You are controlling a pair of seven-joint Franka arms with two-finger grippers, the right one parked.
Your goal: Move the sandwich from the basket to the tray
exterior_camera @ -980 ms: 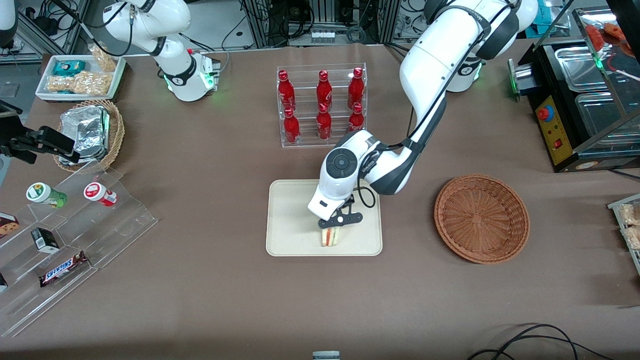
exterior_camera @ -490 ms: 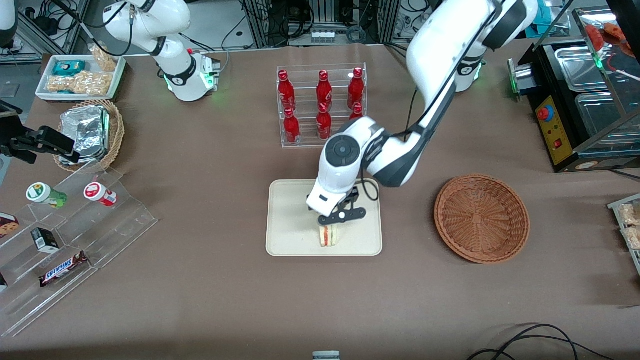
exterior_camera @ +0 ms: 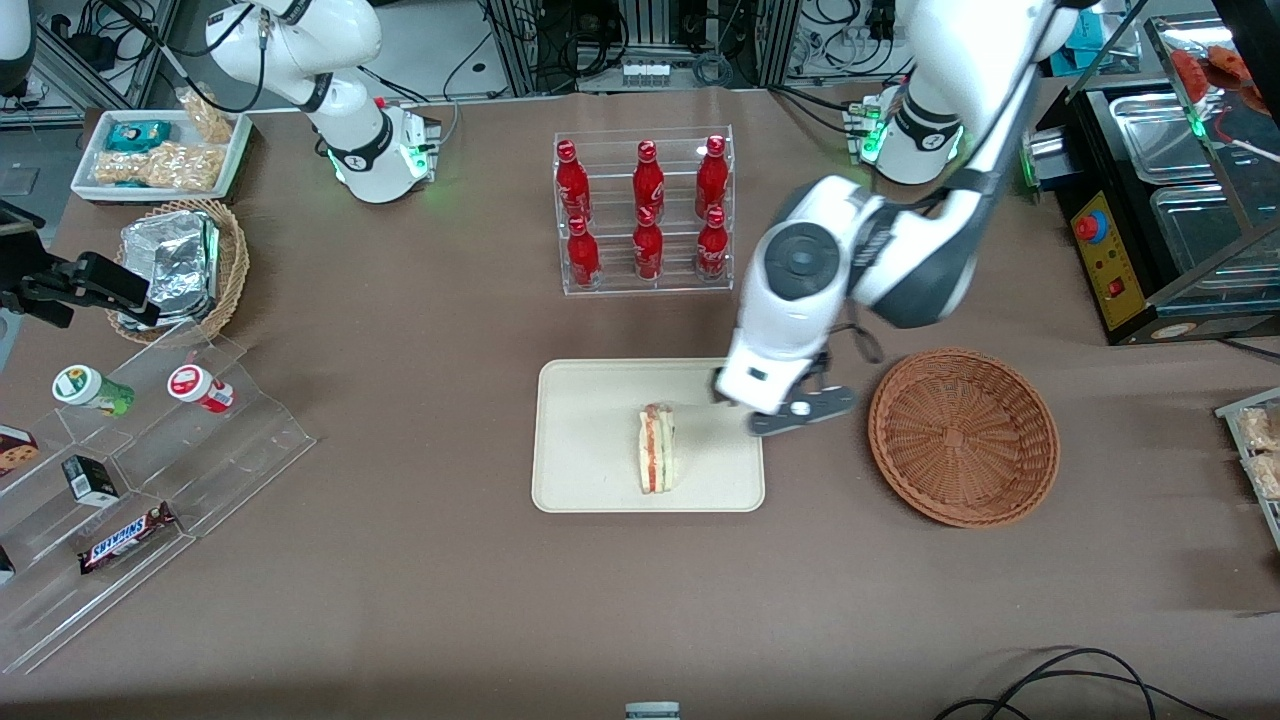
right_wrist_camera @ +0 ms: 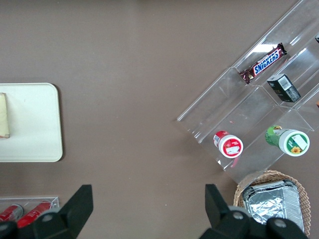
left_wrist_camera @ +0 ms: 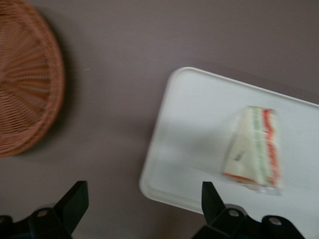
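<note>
The sandwich (exterior_camera: 657, 450), a pale wedge with orange-red and green filling on its edge, lies on the cream tray (exterior_camera: 590, 470). It also shows in the left wrist view (left_wrist_camera: 254, 149) on the tray (left_wrist_camera: 194, 129). The reddish-brown wicker basket (exterior_camera: 962, 435) stands beside the tray toward the working arm's end and holds nothing; it also shows in the left wrist view (left_wrist_camera: 25, 79). My left gripper (exterior_camera: 790, 415) hangs open and empty above the table, between the tray's edge and the basket (left_wrist_camera: 144, 199).
A clear rack of red bottles (exterior_camera: 643, 210) stands farther from the front camera than the tray. A stepped clear display (exterior_camera: 130, 470) with snacks, a tan basket of foil packets (exterior_camera: 180, 265) and a white snack tray (exterior_camera: 160, 150) lie toward the parked arm's end. A black appliance (exterior_camera: 1150, 210) stands at the working arm's end.
My gripper has let go of the sandwich, risen, and moved off the tray toward the basket. The sandwich stays on the tray.
</note>
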